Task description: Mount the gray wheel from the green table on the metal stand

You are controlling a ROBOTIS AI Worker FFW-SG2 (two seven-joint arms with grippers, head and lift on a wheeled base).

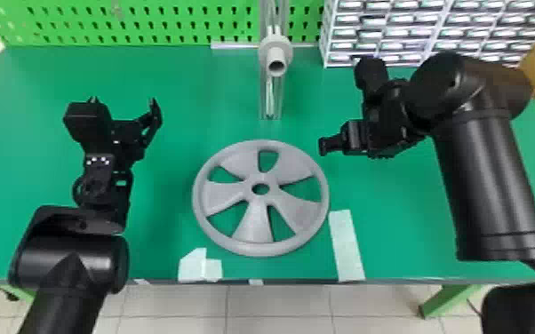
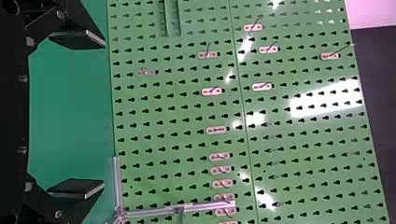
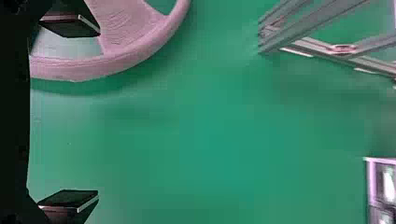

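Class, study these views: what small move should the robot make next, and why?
Probably ease the right pincer toward the gray wheel's right rim, keeping it open until the rim sits between its fingers. The wheel lies flat on the green table, off the metal stand, and that open pincer hangs near its far right edge.

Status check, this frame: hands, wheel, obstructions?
Left hand open, empty; right hand likewise. Gray wheel flat on green table, off metal stand. No obstruction seen between them.
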